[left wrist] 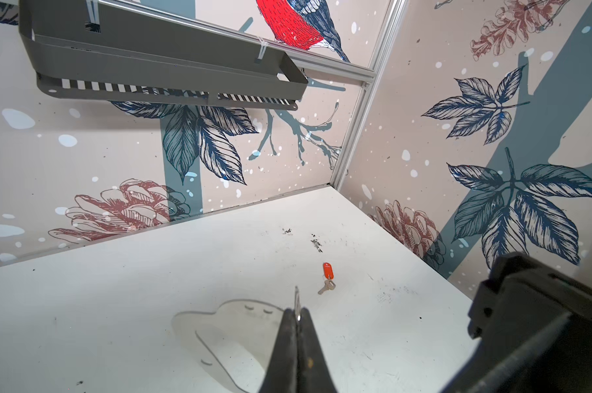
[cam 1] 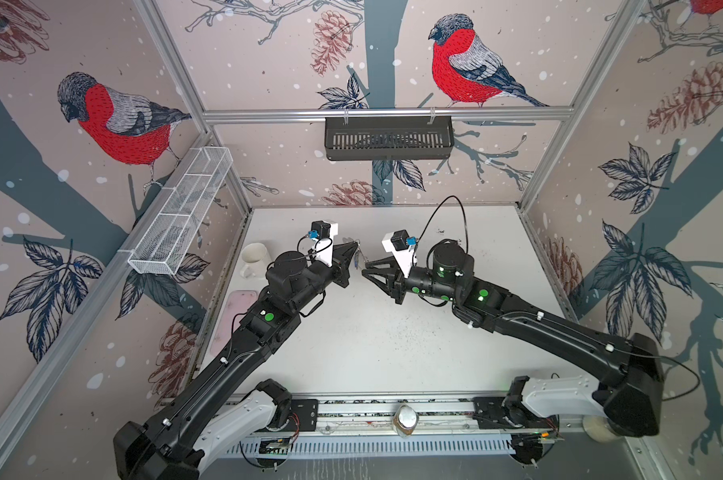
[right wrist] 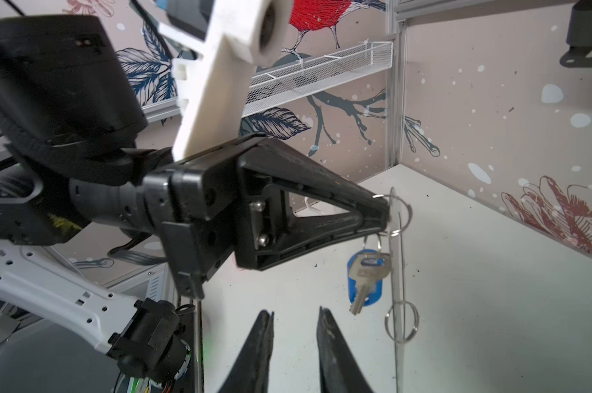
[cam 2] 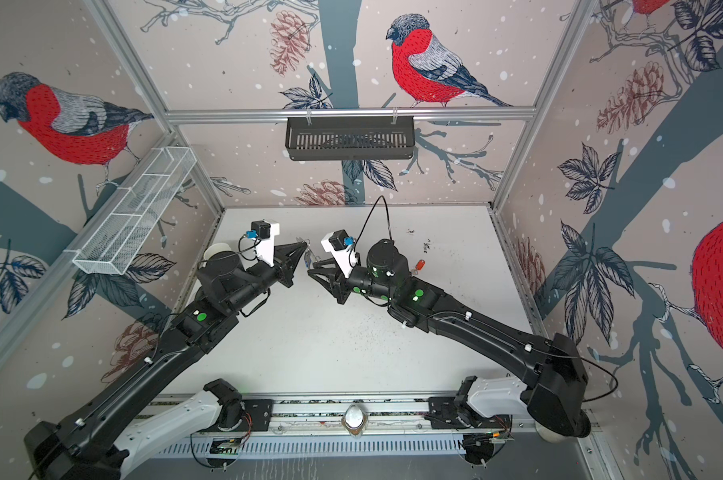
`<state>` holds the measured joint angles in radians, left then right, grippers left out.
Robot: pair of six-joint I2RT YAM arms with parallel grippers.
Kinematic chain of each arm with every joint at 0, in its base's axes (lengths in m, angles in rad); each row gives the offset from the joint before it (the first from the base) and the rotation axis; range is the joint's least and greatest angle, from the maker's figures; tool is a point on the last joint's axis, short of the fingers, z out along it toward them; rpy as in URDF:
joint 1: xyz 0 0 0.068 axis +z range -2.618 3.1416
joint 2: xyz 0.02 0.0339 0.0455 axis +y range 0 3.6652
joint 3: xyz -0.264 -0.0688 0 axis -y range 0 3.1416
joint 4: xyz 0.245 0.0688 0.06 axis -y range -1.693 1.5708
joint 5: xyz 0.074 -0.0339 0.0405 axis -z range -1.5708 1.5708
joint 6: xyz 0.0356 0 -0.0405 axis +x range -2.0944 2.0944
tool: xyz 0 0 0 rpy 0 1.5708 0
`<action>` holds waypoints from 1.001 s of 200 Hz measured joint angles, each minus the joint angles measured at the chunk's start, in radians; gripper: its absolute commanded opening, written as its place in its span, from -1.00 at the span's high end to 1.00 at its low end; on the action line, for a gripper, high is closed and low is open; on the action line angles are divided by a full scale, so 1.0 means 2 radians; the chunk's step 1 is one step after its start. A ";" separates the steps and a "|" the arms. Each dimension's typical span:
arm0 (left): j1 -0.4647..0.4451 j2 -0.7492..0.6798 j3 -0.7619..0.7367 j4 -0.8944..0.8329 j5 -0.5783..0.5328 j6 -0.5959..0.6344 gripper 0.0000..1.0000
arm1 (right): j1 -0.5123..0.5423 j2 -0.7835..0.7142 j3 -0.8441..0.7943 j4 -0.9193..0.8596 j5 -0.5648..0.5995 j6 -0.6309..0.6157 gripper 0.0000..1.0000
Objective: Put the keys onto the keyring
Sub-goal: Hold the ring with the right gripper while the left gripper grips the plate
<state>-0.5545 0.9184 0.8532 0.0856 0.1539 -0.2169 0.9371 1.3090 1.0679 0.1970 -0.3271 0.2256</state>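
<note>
My left gripper (right wrist: 386,212) is shut on the keyring (right wrist: 396,272), a thin clear plate seen edge-on and held above the table. Silver loops (right wrist: 401,321) sit along the plate's edge. A silver key with a blue tag (right wrist: 366,275) hangs from one loop, right by the gripper; it also shows in a top view (cam 1: 357,261). My right gripper (right wrist: 294,316) is open and empty, just short of the blue-tagged key. In both top views the two grippers (cam 1: 356,248) (cam 1: 366,268) face each other at mid-table. A key with a red tag (left wrist: 327,277) (cam 2: 420,264) lies loose on the table behind the right arm.
A white mug (cam 1: 254,257) and a flat pink thing (cam 1: 237,320) sit at the table's left side. A black basket (cam 1: 389,137) hangs on the back wall and a white mesh basket (cam 1: 181,212) on the left wall. A jar (cam 1: 405,419) stands on the front rail.
</note>
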 measured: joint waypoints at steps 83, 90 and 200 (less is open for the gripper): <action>-0.001 -0.019 -0.018 0.019 0.002 -0.015 1.00 | -0.010 0.046 0.026 0.033 0.020 0.024 0.52; -0.001 -0.020 -0.018 0.019 0.002 -0.015 1.00 | -0.010 0.049 0.028 0.033 0.019 0.029 0.52; -0.001 -0.026 -0.023 0.022 0.009 -0.015 1.00 | -0.014 0.068 0.048 0.033 0.011 0.029 0.95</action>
<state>-0.5556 0.8669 0.8078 0.1295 0.1719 -0.2474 0.9081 1.4445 1.1648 0.2626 -0.3054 0.2829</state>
